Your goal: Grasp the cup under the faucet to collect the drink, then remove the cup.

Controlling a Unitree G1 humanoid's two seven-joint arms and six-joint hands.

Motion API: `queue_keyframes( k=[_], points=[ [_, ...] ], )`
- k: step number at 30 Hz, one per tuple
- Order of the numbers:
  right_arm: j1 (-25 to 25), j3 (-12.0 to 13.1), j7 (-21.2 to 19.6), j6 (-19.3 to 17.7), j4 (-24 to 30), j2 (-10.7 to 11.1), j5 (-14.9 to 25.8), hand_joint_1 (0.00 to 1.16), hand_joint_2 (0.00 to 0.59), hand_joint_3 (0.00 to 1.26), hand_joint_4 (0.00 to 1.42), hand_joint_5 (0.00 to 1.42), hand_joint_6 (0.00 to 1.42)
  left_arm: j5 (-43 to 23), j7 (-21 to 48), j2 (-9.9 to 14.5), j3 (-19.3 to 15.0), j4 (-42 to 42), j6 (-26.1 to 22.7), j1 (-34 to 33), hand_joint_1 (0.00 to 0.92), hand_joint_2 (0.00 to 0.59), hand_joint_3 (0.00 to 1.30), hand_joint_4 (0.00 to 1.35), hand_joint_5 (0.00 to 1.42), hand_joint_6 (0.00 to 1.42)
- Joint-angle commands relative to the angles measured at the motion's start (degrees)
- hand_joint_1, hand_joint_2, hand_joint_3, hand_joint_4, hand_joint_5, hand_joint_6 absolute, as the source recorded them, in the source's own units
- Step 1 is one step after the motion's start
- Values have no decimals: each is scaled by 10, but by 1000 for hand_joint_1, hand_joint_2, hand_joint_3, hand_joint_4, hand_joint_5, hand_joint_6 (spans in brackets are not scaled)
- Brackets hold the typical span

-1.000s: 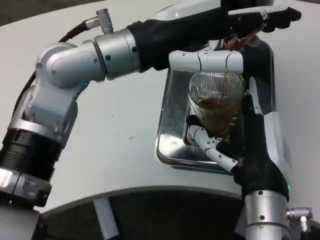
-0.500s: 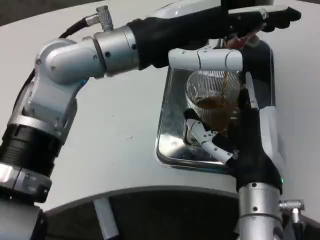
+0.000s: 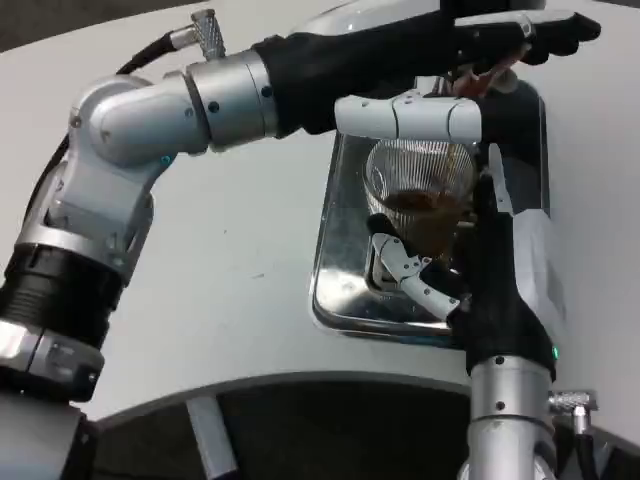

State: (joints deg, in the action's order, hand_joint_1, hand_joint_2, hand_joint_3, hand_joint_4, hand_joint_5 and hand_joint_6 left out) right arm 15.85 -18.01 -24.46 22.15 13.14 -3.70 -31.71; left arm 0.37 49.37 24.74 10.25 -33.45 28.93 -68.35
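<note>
A ribbed clear cup (image 3: 415,185) is held above the metal drip tray (image 3: 340,275), partly filled with brown drink. My right hand (image 3: 470,265) grips the cup from the right and front, white fingers (image 3: 410,275) curled round its base. The faucet (image 3: 478,82), reddish, is just above the cup's right rim. My left hand (image 3: 500,35) reaches across from the left and lies stretched over the dispenser's top at the faucet. One of its white fingers (image 3: 410,115) runs level above the cup. Whether drink is pouring is unclear.
The white dispenser body (image 3: 540,230) rises at the picture's top, behind my left hand. My left forearm (image 3: 230,95) spans the picture's upper half above the white table (image 3: 230,280). The table's curved front edge (image 3: 300,385) lies below the tray.
My right hand and forearm have shifted a little left, and the cup has moved slightly left with them. The left hand has stayed on the dispenser.
</note>
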Motion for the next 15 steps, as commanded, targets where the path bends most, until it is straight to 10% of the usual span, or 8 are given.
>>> queue_keyframes(
  k=[1,15],
  points=[
    [3,4,-12,-10,-12,-38,9,693,248,37,60,111,163,19,15,8,11,-20,-6,10,0,116,94,0,87,172],
    [15,3,-27,-8,-35,-45,15,694,248,37,58,111,163,19,15,8,11,-24,-3,8,0,116,94,0,87,172]
  ],
)
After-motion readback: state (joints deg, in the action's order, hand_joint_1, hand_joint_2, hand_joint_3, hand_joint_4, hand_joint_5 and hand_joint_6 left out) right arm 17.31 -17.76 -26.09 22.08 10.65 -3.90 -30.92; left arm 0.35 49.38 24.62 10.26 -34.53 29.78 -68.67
